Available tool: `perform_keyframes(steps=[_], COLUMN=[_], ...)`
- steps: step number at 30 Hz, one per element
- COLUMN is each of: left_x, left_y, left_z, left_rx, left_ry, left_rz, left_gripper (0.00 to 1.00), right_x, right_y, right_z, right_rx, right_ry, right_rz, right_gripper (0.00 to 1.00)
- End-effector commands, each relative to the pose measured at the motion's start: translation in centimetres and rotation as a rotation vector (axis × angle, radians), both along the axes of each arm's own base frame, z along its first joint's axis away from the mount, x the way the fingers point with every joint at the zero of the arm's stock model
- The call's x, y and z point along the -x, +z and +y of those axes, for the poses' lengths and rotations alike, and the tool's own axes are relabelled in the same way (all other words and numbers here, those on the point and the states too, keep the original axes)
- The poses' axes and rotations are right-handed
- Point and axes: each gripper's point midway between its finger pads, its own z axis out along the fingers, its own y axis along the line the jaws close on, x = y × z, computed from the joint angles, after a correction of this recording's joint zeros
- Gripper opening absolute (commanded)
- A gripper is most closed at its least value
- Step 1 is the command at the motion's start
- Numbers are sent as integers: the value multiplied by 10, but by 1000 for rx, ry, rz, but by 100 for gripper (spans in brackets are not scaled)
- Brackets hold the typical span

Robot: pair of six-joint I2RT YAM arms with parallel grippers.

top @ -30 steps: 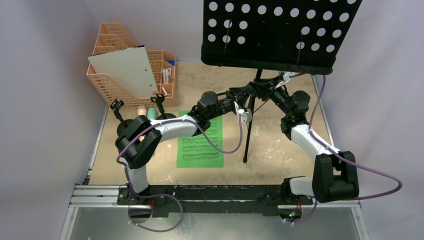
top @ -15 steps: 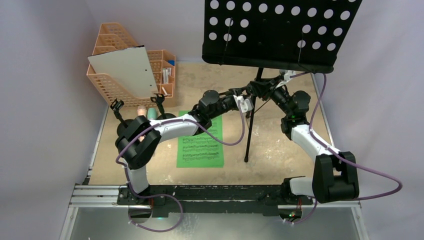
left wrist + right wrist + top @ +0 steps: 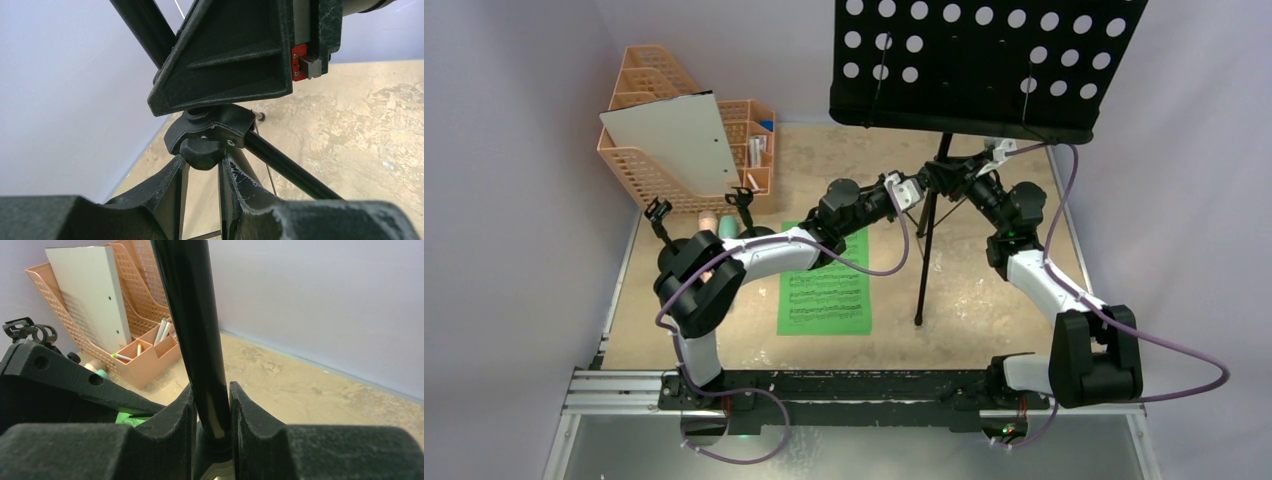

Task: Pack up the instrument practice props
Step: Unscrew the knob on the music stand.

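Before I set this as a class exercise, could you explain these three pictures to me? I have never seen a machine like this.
Two robot arms are bolted to a table. One picture looks down from above; the other two come from cameras on the wrists. On the table are a green music sheet, an orange file rack with a pale board, and a black music stand. The right gripper clamps the stand's pole; the left gripper grips the knob where its legs meet.

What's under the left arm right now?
A green sheet-music page, its far end covered by the left arm. Tips of the pink microphone and mint microphone peek out beside the upper arm; their bodies are hidden. No second page shows.
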Motion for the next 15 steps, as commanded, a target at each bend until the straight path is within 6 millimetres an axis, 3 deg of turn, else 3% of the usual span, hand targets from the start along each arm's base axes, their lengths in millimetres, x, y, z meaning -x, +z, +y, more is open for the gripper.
perform_keyframes(steps=[1, 3, 6, 15], left_x=[25, 28, 28, 23], left_y=[81, 80, 78, 66], left_z=[6, 8, 9, 7], left_rx=[136, 102, 43, -111], left_ry=[-62, -64, -59, -55], left_rz=[-222, -287, -371, -500], left_gripper=[8, 26, 40, 45], right_x=[9, 9, 9, 10], right_y=[19, 19, 19, 20], right_z=[2, 2, 3, 4], right_rx=[-51, -50, -48, -45], right_ry=[12, 13, 17, 28], right_rz=[-17, -19, -22, -28], right_gripper=[0, 0, 0, 0])
